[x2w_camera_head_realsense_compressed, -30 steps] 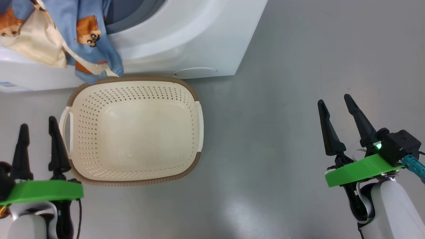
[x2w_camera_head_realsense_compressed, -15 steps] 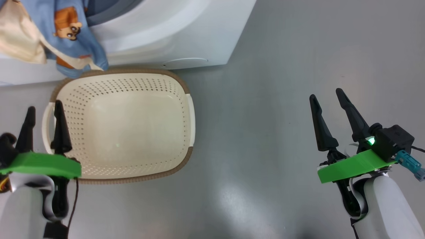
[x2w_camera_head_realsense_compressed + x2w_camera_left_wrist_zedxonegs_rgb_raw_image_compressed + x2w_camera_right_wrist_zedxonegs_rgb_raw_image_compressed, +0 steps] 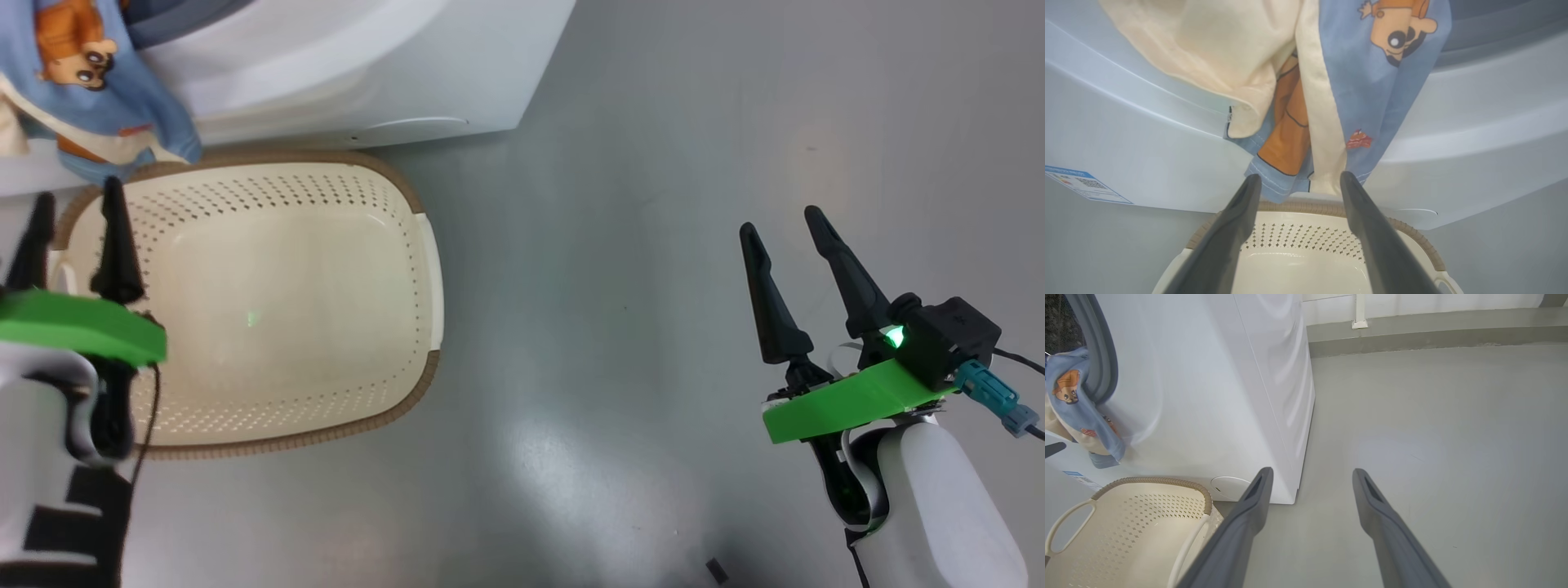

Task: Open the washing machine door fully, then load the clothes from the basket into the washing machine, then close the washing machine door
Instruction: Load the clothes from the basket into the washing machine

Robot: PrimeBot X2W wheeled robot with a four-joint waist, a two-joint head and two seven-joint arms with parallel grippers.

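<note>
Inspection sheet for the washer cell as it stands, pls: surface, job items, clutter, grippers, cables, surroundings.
Surface: floor, grey and glossy.
Job's things: basket empty, in front of the washer; clothes hang out of the washer's opening over its front, hem near the basket's rear rim.
Clutter: small dark scrap on the floor.
Grippers: left gripper open, over the basket's left end, aimed at the clothes; right gripper open, over the floor, holding nothing.
Cables: dark cable at the left wrist; cable with teal plug at the right wrist.
Surroundings: wall base with a white pipe.
</note>
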